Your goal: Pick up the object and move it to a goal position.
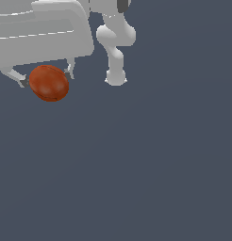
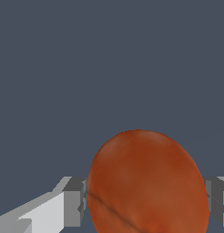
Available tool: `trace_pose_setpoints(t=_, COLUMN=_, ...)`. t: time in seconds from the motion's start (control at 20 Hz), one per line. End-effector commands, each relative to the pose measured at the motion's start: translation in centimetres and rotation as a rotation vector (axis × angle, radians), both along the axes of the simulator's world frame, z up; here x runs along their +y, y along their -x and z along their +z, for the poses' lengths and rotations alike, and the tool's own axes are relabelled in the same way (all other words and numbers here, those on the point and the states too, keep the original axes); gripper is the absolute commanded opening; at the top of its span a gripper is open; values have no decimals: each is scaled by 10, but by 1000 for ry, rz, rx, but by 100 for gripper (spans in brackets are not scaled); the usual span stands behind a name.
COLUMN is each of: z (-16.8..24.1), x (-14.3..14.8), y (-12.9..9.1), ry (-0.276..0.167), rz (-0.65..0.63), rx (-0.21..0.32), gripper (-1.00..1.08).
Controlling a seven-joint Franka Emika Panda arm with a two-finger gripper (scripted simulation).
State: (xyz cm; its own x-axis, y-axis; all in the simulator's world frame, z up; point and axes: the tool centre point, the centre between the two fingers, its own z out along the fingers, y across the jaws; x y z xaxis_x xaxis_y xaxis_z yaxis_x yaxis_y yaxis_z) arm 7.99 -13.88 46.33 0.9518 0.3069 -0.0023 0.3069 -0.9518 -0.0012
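Note:
The object, a reddish-orange oval ball (image 1: pixel 48 83), sits at the upper part of the exterior view's left, right under the white hand. My gripper (image 1: pixel 46 77) straddles it, with one finger (image 1: pixel 20 80) on each side. In the wrist view the ball (image 2: pixel 148 182) fills the space between the two grey pads (image 2: pixel 75 200), and both pads touch its sides. The gripper (image 2: pixel 148 202) is shut on the ball. The ball's underside is out of view, so I cannot tell whether it rests on the floor.
The arm's white links and base (image 1: pixel 116 56) stand to the exterior view's right of the hand. A plain dark blue-grey floor (image 1: pixel 136 164) spreads all round. No goal marker shows.

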Motion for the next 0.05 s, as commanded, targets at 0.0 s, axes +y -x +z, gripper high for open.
trace_pose_setpoints(t=0.0, z=2, x=0, y=0, ry=0, rz=0, rx=-3, gripper=-100)
